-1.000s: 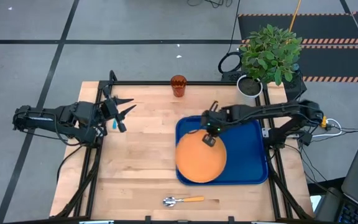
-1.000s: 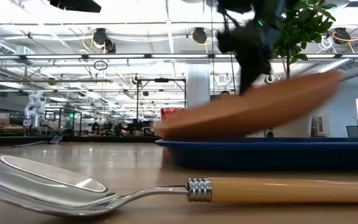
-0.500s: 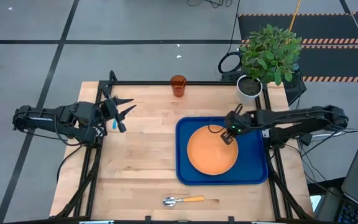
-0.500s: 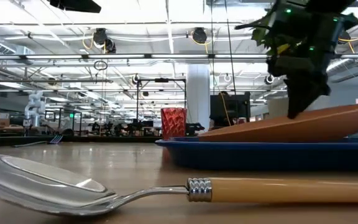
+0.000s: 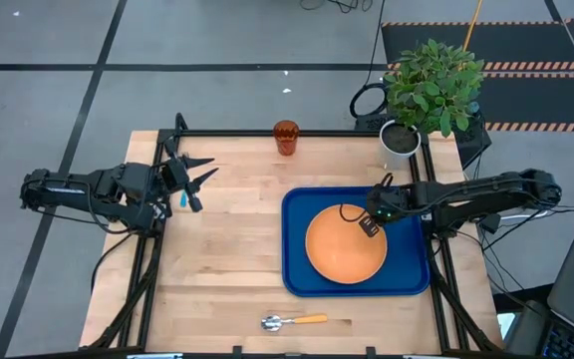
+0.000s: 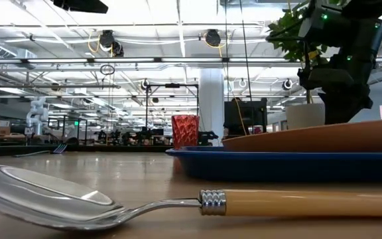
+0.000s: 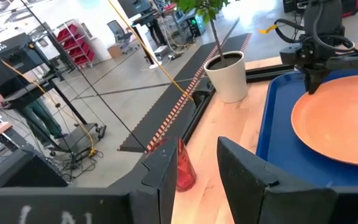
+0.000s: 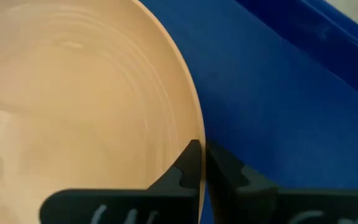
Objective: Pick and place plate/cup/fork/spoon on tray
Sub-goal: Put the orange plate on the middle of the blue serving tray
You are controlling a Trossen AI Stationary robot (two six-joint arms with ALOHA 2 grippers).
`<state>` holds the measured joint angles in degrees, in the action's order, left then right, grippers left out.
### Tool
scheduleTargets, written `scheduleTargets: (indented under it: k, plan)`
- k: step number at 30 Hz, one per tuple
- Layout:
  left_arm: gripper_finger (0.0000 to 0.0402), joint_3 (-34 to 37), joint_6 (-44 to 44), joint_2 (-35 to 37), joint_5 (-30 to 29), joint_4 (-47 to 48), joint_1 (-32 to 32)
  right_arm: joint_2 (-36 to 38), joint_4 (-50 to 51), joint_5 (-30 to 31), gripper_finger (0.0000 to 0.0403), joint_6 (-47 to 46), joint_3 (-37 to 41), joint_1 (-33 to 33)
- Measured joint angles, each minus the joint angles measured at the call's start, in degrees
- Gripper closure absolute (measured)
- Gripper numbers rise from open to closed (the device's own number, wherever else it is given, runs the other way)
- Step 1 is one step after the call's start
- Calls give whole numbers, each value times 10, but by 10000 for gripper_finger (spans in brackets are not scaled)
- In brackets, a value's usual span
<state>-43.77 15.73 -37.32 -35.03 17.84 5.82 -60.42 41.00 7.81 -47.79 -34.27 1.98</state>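
Two arms in my view: right gripper [image 5: 369,225] pinches the plate [image 5: 346,246] rim, plate lying in the tray [image 5: 407,281]. Left gripper [image 5: 195,179] spread apart, just inside the table's left edge.

The right gripper [image 5: 369,225] stands over the plate [image 5: 346,245], its fingers closed on the rim, so plate and tray [image 5: 300,274] block any way beneath it. Past it, toward the table's far edge, bare wood lies open up to the cup [image 5: 286,138]. The plant pot [image 5: 400,139] crowds the corner behind it. The spoon [image 5: 294,321] lies well apart.
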Motion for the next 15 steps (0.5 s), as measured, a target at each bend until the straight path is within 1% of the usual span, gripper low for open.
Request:
scheduleTargets:
  k: [15]
  plan:
    - [284,0,-5,0,0,0,0,0,-6,-2,403,-3,4,-4]
